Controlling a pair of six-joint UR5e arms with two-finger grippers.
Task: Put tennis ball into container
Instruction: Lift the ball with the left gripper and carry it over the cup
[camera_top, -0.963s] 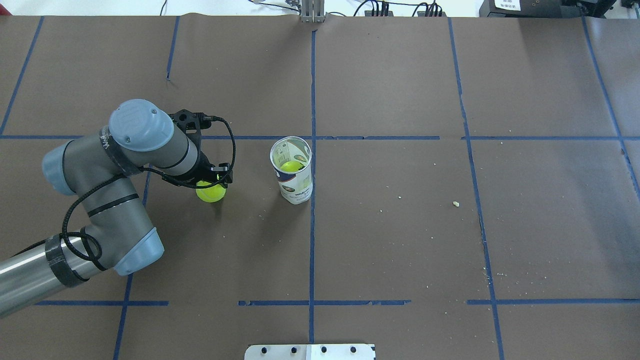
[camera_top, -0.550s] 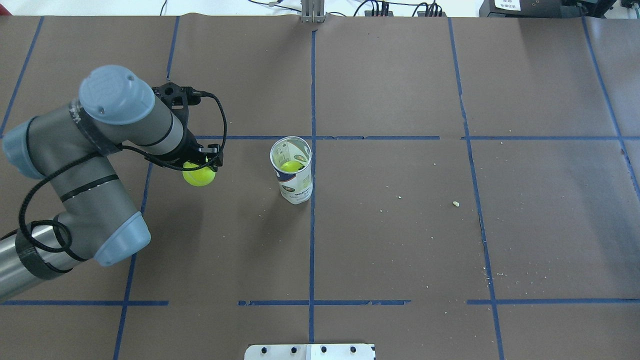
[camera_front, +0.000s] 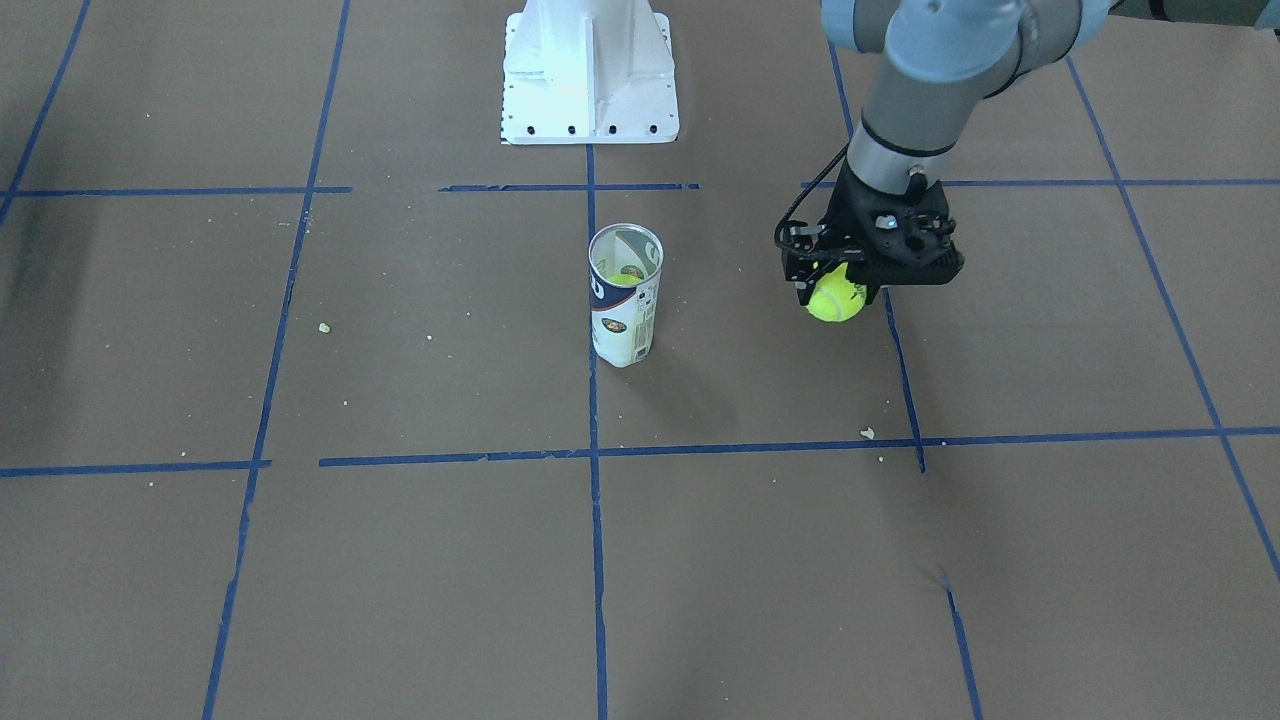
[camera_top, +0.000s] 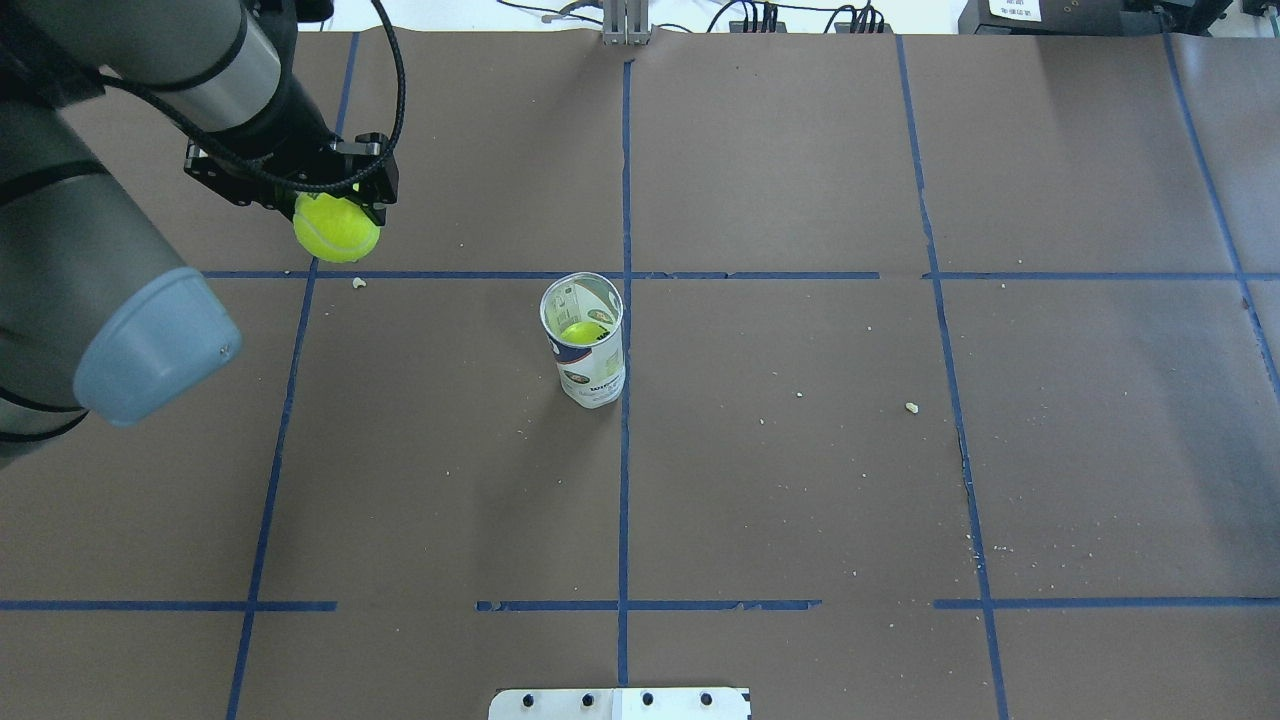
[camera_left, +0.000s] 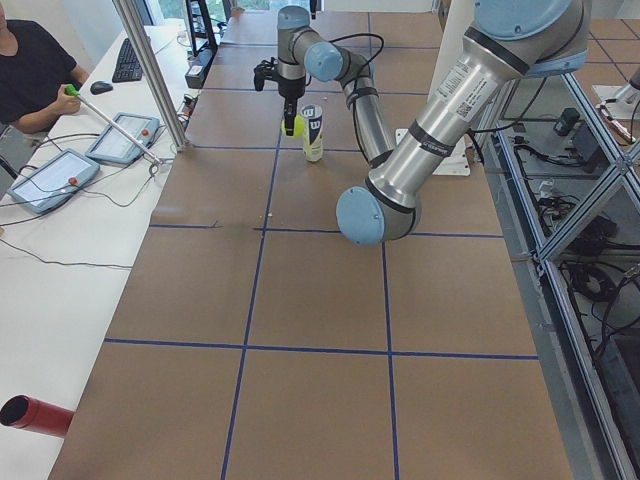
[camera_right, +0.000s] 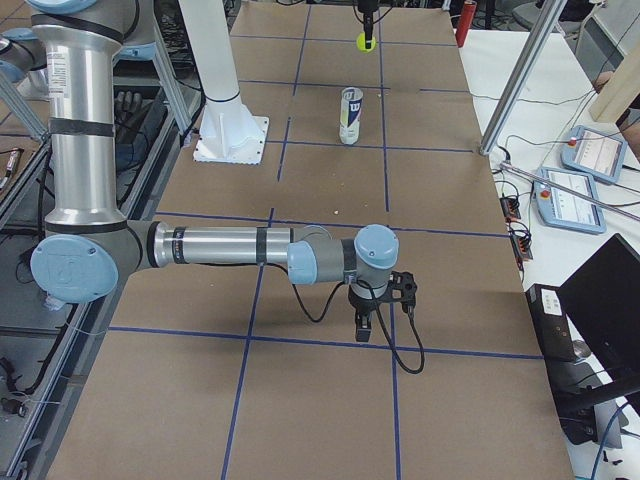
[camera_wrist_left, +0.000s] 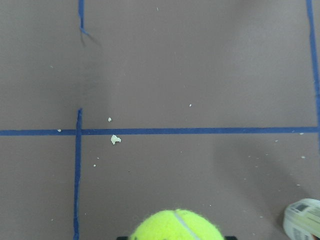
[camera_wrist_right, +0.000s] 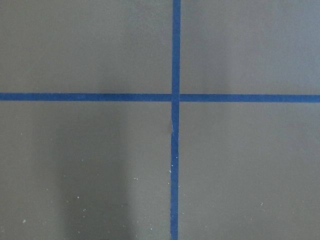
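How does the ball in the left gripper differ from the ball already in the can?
The held ball is clamped in the left gripper, off the table, apart from the container; the other ball sits low inside it. The held ball is uncovered below; the other ball shows through the open mouth. Both are yellow-green.

The tennis ball (camera_top: 337, 228) is glowing bright yellow-green. The container (camera_top: 598, 385) is showing white and navy print, a second yellow-green ball (camera_top: 583, 332) inside it. Blue tape lines (camera_top: 623, 500) are gridding the brown tabletop (camera_top: 800, 450) around the container.
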